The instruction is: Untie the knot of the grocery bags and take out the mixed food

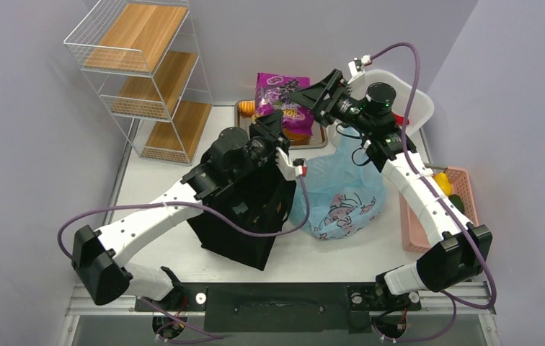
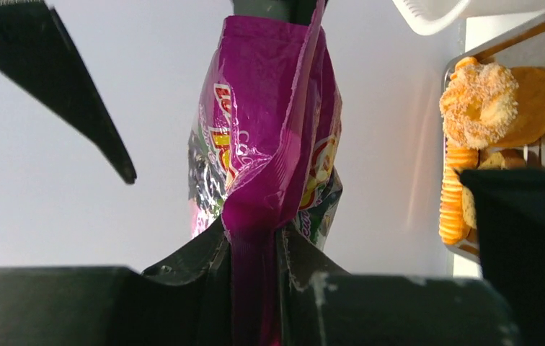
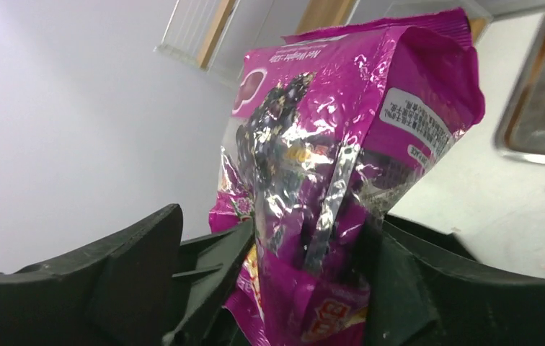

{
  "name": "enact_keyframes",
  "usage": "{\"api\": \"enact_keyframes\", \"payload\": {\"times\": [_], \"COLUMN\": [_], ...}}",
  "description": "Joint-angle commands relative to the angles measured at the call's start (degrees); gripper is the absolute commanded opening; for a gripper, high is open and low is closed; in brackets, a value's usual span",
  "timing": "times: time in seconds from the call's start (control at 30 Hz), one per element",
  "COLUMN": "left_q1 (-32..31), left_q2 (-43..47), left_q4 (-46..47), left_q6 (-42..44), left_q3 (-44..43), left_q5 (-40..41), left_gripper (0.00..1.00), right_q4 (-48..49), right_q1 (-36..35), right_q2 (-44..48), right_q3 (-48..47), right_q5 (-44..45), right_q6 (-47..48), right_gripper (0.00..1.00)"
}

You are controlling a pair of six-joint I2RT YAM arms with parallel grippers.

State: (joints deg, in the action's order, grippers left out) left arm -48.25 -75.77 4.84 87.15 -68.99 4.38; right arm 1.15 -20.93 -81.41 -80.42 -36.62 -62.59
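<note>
Since both wrist cams are pretty much stuffed with shiny foil, most of the table only shows from above. So, the left gripper (image 2: 254, 236) is clamped onto an edge seam of a purple snack packet (image 2: 269, 122), and the right gripper (image 3: 304, 241) is opening wide around purple foil too, both up over the metal tray (image 2: 543, 155) at the back. Can't tell for sure if that's one packet with a gripper at each end or two packets. The right wrist view has a second patch of yellow and red lettering low between the fingers, and the frame cuts it off. The black tote (image 1: 244, 216) sits centre, with its top mostly under the left arm, so its inside is hidden. The pale blue bag (image 1: 342, 198) is right beside it, and the right arm crosses over its top, so I can't make out the knot at all. The tray holds a sugared ring pastry (image 2: 479, 101) and a sliced orange loaf (image 2: 452, 194), partly blocked by something black. The pink basket (image 1: 463, 189) on the right has yellow and green bits, mostly behind the arm. At the back there's a white basket (image 1: 417, 97) and a wire shelf rack (image 1: 147, 72).
</note>
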Motion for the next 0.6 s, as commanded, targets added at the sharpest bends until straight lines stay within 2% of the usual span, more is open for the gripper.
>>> {"api": "enact_keyframes", "payload": {"times": [0.0, 0.07, 0.27, 0.4, 0.57], "left_q1": [4.9, 7.3, 14.3, 18.3, 22.5], "left_q2": [-6.1, -9.5, -19.4, -25.2, -33.1], "left_q4": [8.9, 9.0, 10.0, 14.0, 22.1], "left_q6": [-7.6, -9.8, -12.7, -11.0, -4.4], "left_q3": [-10.4, -15.7, -25.0, -27.9, -31.2], "left_q5": [10.1, 12.5, 18.3, 21.7, 25.7], "left_gripper": [0.0, 0.0, 0.0, 0.0, 0.0], "right_q4": [0.5, -0.1, -0.9, -1.0, -1.0], "right_q1": [4.7, 8.2, 11.8, 12.6, 12.8], "right_q2": [2.4, 2.6, 3.6, 4.6, 4.9], "right_q3": [-4.3, -4.5, -3.7, -2.4, -1.9], "right_q5": [0.4, 1.1, 1.8, 1.7, 0.7], "right_q6": [3.3, 3.3, 3.9, 4.6, 4.8], "right_gripper": [0.82, 0.83, 0.86, 0.88, 0.89]}}
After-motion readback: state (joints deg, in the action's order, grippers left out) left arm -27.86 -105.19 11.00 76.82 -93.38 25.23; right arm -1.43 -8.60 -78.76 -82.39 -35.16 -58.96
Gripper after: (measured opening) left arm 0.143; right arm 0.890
